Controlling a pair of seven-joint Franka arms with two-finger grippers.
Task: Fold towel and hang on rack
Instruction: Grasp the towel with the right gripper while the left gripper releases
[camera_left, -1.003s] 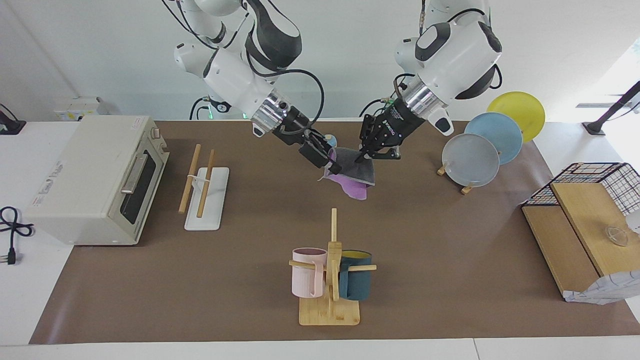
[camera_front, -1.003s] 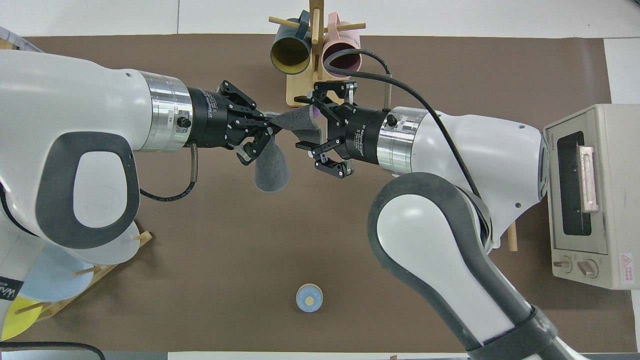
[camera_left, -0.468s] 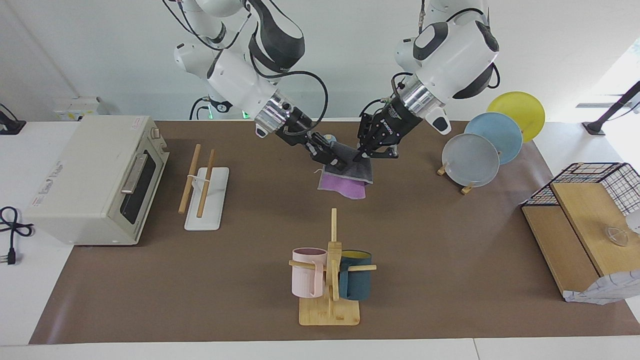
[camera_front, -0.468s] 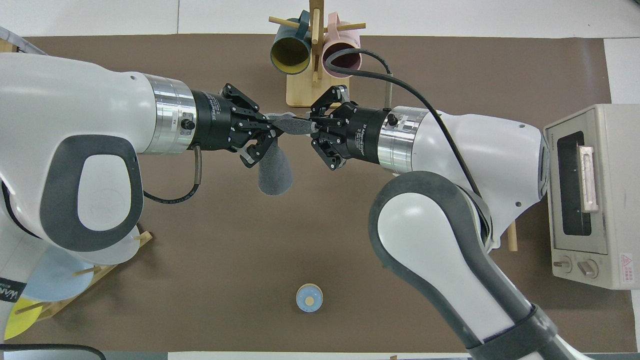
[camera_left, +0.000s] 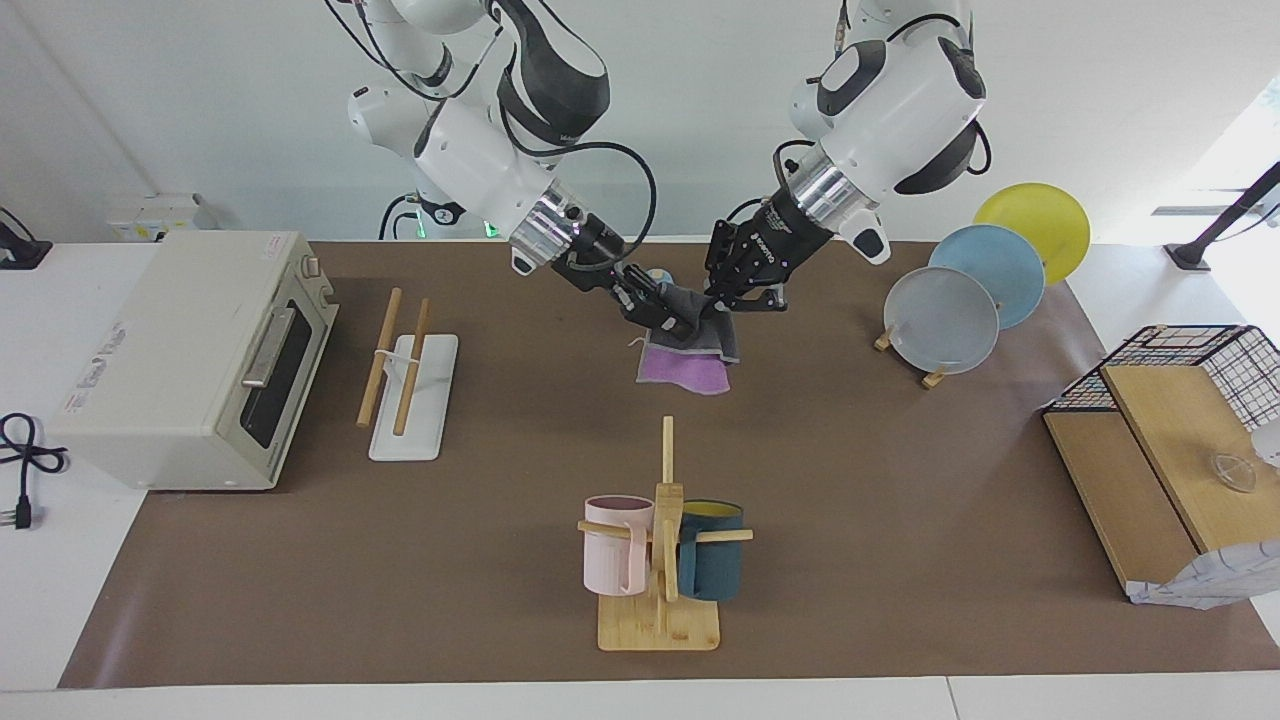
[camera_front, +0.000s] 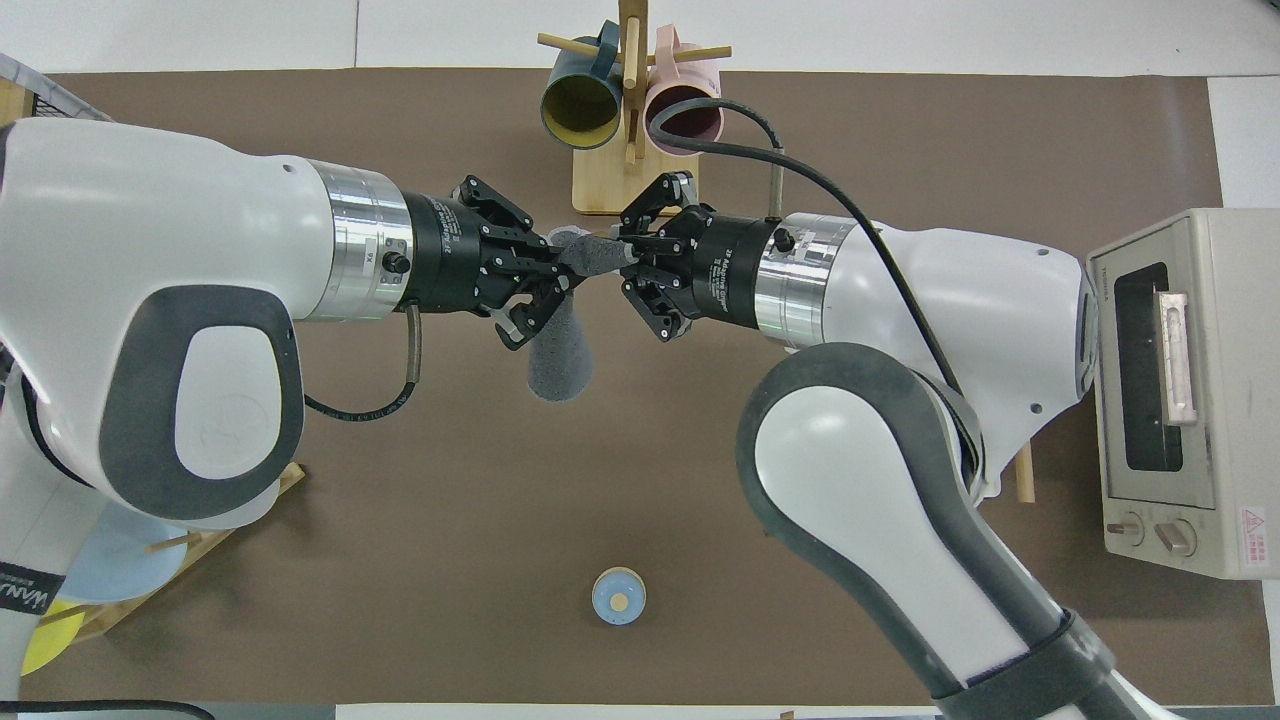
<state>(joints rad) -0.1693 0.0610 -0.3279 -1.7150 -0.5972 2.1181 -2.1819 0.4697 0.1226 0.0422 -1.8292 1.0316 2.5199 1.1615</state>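
Towel (camera_left: 690, 345): held up in the air over the middle of the table, folded – dark grey face outward, a purple strip showing along its lower edge in the facing view.
Right gripper (camera_left: 681, 325): clamped onto the upper edge of the towel, fingertips pinched together on the cloth.
Left gripper (camera_left: 718, 305): right at the same upper edge of the towel, tip to tip with the right gripper; whether its fingers are parted or still pinching the cloth, I cannot tell.
Rack (camera_left: 405, 375): two slanted light-wood rods on a white base, standing toward the right arm's end of the table, just beside the toaster oven (camera_left: 190, 355) – well apart from the towel.
Mug tree (camera_left: 662, 545): farther from the robots than the towel, with a pink and a teal mug.
Plate stand (camera_left: 960, 295): toward the left arm's end.
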